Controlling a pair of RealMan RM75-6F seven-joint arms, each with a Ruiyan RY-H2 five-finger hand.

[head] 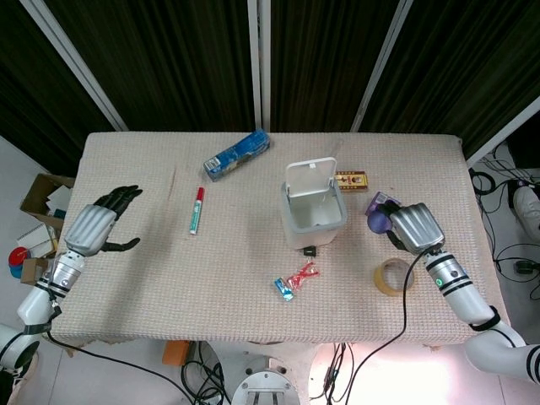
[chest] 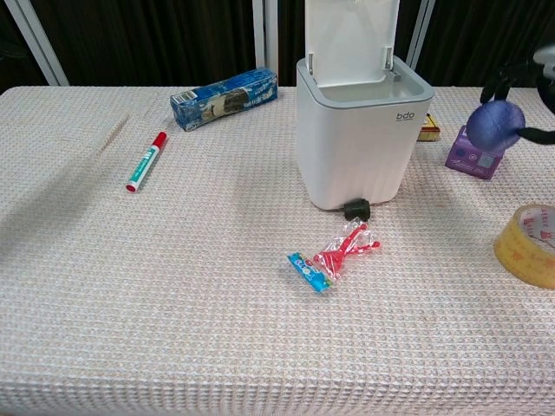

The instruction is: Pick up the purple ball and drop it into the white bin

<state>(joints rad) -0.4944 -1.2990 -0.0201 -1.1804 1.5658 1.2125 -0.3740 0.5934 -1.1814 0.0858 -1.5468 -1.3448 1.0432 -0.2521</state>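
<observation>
The purple ball (head: 379,223) (chest: 495,125) hangs in the air to the right of the white bin (head: 313,218) (chest: 362,143), whose lid stands open. My right hand (head: 411,227) (chest: 525,87) grips the ball from the right, below the height of the bin's rim. My left hand (head: 99,224) rests open at the table's left edge, fingers spread, holding nothing; only the head view shows it.
A purple box (chest: 475,152) and a tape roll (head: 393,276) (chest: 529,244) lie under and near my right hand. A candy wrapper (head: 295,280) lies in front of the bin. A marker (head: 197,209), a blue box (head: 237,154) and a yellow-brown box (head: 352,180) lie further back.
</observation>
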